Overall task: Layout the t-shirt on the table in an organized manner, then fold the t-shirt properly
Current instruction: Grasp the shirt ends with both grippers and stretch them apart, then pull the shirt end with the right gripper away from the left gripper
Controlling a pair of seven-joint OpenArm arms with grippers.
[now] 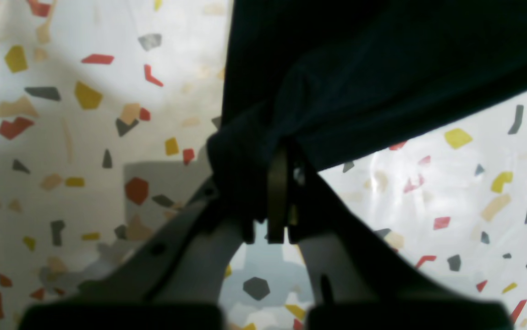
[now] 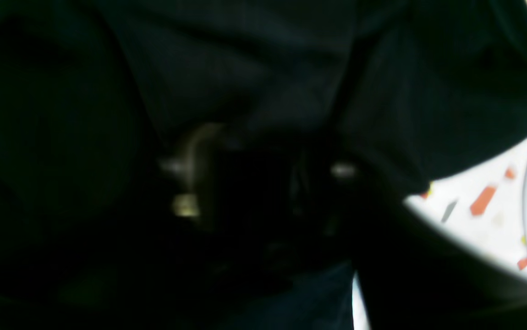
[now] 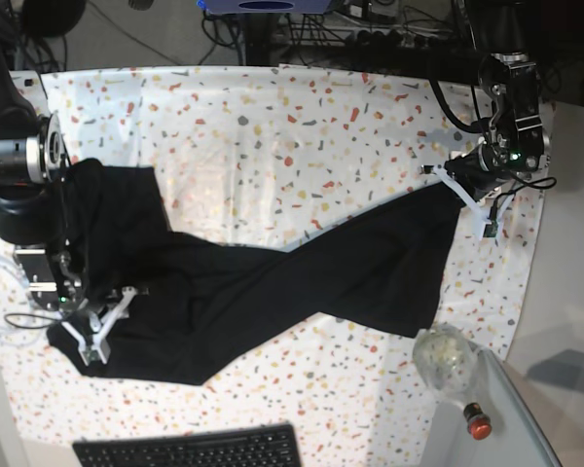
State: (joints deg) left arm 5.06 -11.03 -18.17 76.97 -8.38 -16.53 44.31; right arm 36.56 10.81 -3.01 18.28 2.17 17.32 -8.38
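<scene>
- Left wrist view: your left gripper [image 1: 278,183] had its jaws pressed together on a bunched corner of the t-shirt [image 1: 382,68]. The cloth ran up and away from the pinch in a taut sheet, with the speckled table [image 1: 62,160] showing on both sides and under the fingers. My guess is that corner was being held at the surface so the shirt could be pulled straight.
- Right wrist view: pretty murky, honestly. Almost everything was the black t-shirt [image 2: 245,68] lying right below the camera, with just a sliver of table [image 2: 474,220] at the lower right. The right gripper [image 2: 254,192] was buried in the fabric. I could make out two bright spots either side of a dark gap, but I couldn't tell whether the jaws were spread or pinching anything.
- Base view: the t-shirt [image 3: 273,282] lay across the table [image 3: 273,126] as a long diagonal band, wrinkled and bent in the middle, not flat yet. Your left gripper [image 3: 482,206] held the end near the far right edge, and the right gripper [image 3: 90,336] sat on the bunched end near the front left. Looked to me like the two ends were set far apart to stretch it out, so you were in the layout part, folding not started.
- A keyboard [image 3: 190,449] and a crumpled clear bag [image 3: 443,355] sat near the front edge, clear of the cloth.
</scene>
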